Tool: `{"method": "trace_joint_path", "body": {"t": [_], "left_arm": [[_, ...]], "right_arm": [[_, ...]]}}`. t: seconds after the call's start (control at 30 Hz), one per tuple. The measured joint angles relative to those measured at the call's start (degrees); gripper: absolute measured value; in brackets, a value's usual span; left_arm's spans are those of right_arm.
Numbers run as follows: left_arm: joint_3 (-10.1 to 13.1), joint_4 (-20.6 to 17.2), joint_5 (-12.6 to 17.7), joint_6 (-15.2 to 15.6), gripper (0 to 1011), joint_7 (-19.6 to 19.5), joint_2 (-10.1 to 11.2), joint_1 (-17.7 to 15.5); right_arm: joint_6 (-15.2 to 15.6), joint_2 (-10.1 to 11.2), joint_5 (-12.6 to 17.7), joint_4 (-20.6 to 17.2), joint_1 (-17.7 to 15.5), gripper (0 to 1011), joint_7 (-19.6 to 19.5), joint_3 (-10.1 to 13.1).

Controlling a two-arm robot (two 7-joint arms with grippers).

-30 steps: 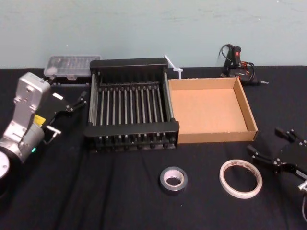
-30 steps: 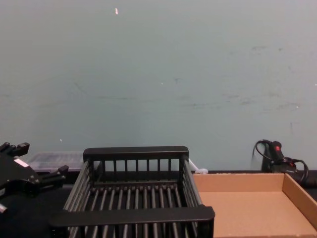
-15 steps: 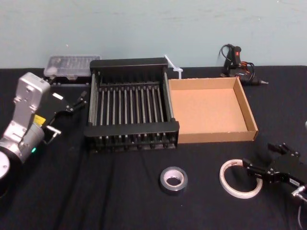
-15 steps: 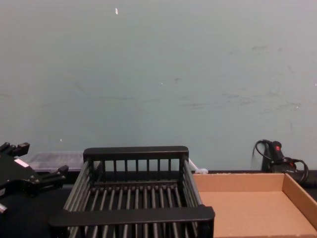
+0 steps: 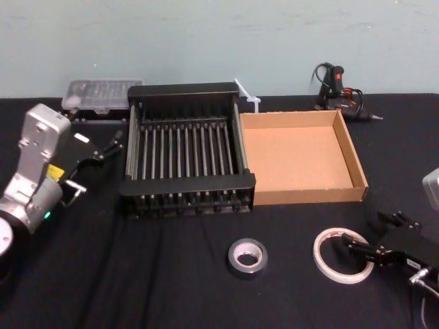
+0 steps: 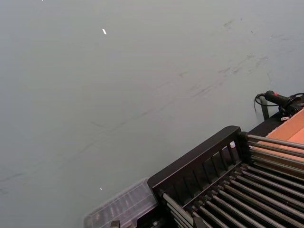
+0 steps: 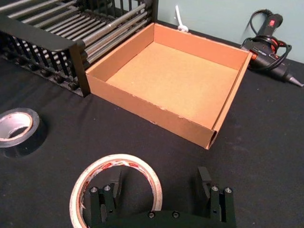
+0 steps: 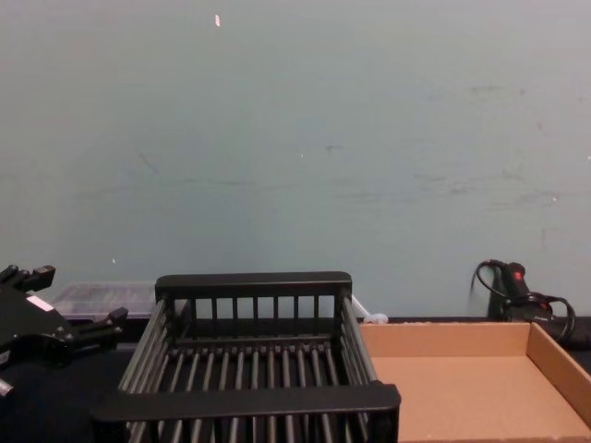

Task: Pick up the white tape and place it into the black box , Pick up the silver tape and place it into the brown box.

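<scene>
Over the last second the right hand (image 5: 376, 248) had dropped from beside the brown box (image 5: 350, 154) to the right rim of the white tape (image 5: 343, 255), its fingers apart with one inside the ring and one outside, so a grasp looked close. The tape lay flat on the near right of the worktop (image 5: 164, 274), the silver tape (image 5: 247, 256) to its left. The black box (image 5: 185, 186) and brown box were both empty; the left hand (image 5: 103, 147), fingers apart, was parked left of the black box.
</scene>
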Motion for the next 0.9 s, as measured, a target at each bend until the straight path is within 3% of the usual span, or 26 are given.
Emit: {"method": "trace_joint_path", "body": {"t": [0.4, 0.9], "left_arm": [[0.0, 0.0, 0.0, 0.0, 1001, 0.0, 0.0, 0.0], [0.0, 0.0, 0.0, 0.0, 1001, 0.0, 0.0, 0.0]], "right_arm": [[0.9, -1.5, -2.3, 2.2, 1.6, 1002, 1.5, -0.7], [1.8, -3.2, -4.4, 3.3, 2.1, 1003, 2.9, 0.0]]}}
